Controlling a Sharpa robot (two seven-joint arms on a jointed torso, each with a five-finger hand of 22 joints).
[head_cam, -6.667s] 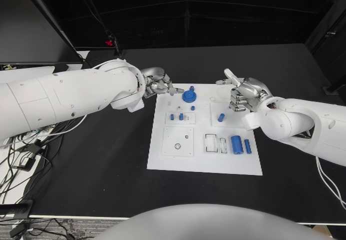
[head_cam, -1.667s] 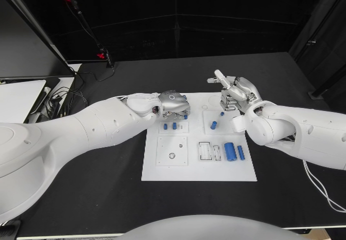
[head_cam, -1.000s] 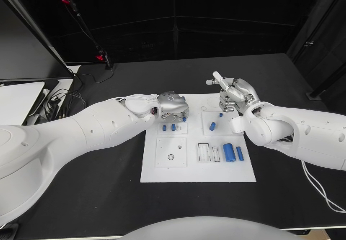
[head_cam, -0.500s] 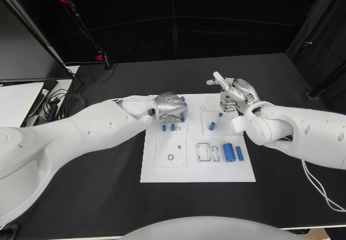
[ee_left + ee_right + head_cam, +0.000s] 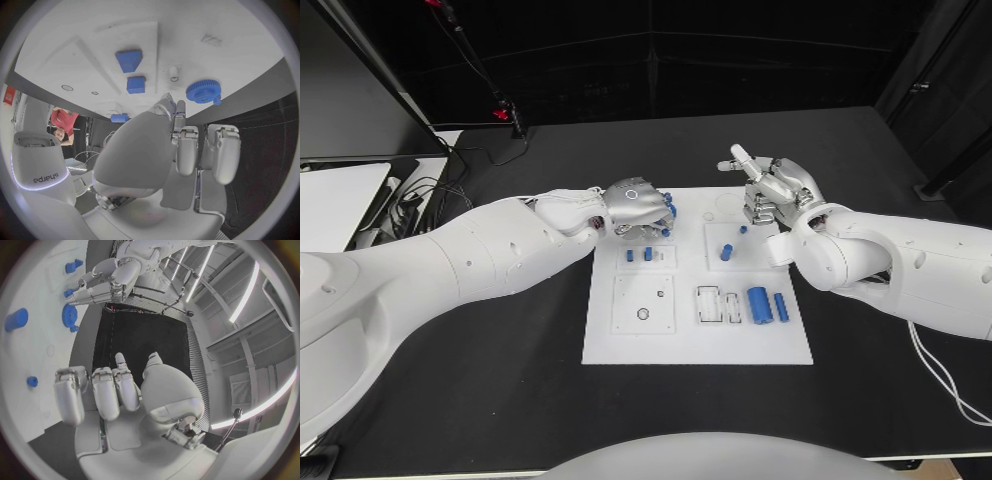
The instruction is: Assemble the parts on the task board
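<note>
- The task board [image 5: 697, 340] lies mid-table; two small blue parts [image 5: 638, 255] stand in its far-left block, just below the left hand [image 5: 635, 208].
- Left hand hovers over the board's far-left corner, fingers curled in, gripping a small blue part; a blue gear [image 5: 203, 92] sits just beyond its fingertips.
- Right hand [image 5: 773, 190] hangs above the board's far-right corner, fingers loosely apart, empty; a blue cylinder [image 5: 756, 304] lies near the board's right edge.

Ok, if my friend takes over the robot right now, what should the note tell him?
Left hand: holds a small blue part, fingers reaching toward the blue toothed gear wheel at the far end of the white task board.
Right hand: holds nothing, above the board's far right part.
Two small blue pegs sit on the left block, and one blue peg sits mid-board.
The fat blue cylinder and thin blue cylinder lie beside the slots.
Left to do: the gear and cylinders look not yet fitted.
</note>
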